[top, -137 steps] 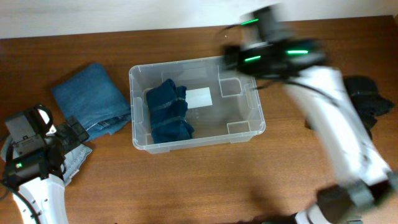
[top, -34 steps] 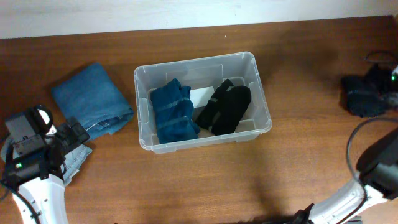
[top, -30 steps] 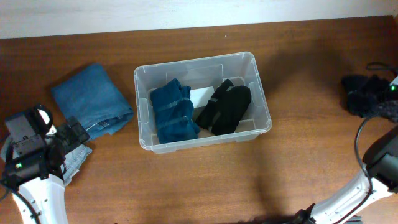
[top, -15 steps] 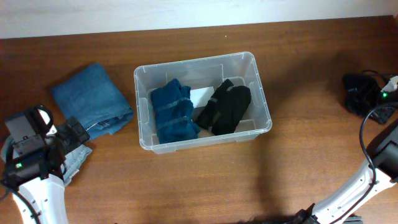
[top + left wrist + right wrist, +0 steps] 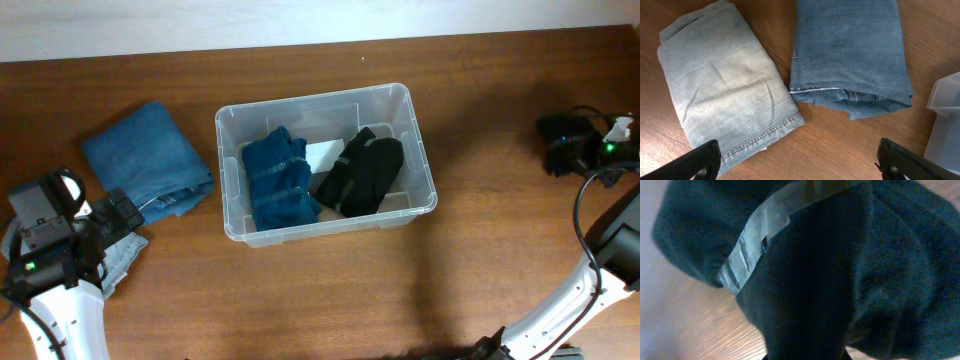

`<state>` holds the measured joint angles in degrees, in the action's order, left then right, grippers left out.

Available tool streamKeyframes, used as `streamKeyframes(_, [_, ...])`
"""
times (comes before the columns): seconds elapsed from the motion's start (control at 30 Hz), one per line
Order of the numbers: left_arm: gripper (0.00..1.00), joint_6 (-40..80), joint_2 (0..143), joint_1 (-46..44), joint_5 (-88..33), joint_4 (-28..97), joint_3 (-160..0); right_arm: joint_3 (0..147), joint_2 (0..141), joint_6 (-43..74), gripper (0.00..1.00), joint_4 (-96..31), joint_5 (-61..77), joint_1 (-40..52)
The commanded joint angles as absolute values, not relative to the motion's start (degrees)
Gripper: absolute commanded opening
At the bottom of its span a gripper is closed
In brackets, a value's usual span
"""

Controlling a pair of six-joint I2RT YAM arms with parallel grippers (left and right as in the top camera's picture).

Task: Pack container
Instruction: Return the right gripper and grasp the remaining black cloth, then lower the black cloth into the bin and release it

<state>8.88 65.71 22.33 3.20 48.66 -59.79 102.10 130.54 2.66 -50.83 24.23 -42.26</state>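
The clear plastic container [image 5: 421,150] stands mid-table. Inside it lie a folded dark-blue garment [image 5: 278,180] and a black one [image 5: 362,175], with a white label between them. At the far right my right gripper [image 5: 582,150] is shut on a dark folded garment [image 5: 558,140]. That garment [image 5: 840,280], bound by a grey tape band [image 5: 770,220], fills the right wrist view and hides the fingers. My left gripper [image 5: 800,167] stands open over bare wood at the lower left, beside light jeans [image 5: 720,95] and blue jeans [image 5: 850,55].
Folded blue jeans [image 5: 148,160] lie left of the container, and light jeans [image 5: 122,258] sit partly under my left arm. A container corner [image 5: 946,125] shows at the right edge of the left wrist view. The back wall runs along the table's far edge.
My right gripper closed from wide open onto the dark garment, and the garment shifted a little left toward the container. The left arm and the container's contents stayed still.
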Motion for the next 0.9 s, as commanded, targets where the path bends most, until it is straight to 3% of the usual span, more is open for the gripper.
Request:
streamKeyframes(0.0, [1.0,9.4,65.7,22.7,2.4,48.7,-61.0,104.3,124.0,-1.2,0.04,-53.1,30.1,-38.3])
streamKeyframes(0.27, [0.99,9.4,65.7,22.7,2.4,48.7,-61.0,109.5,106.7,-4.7,0.04,-59.7,30.2,-25.3])
streamKeyframes(0.43, [0.99,9.4,65.7,22.7,2.3,48.7,-61.0,109.5,99.5,-4.8,0.04,-63.0,27.9,-11.5])
streamKeyframes(0.63, [0.99,9.4,65.7,22.7,2.3,48.7,-61.0,108.4,102.1,-4.7,0.04,-69.3,20.5,6.1])
streamKeyframes(0.87, [0.99,9.4,65.7,22.7,2.3,48.7,-61.0,104.4,111.0,-4.1,0.04,-67.2,17.1,18.3])
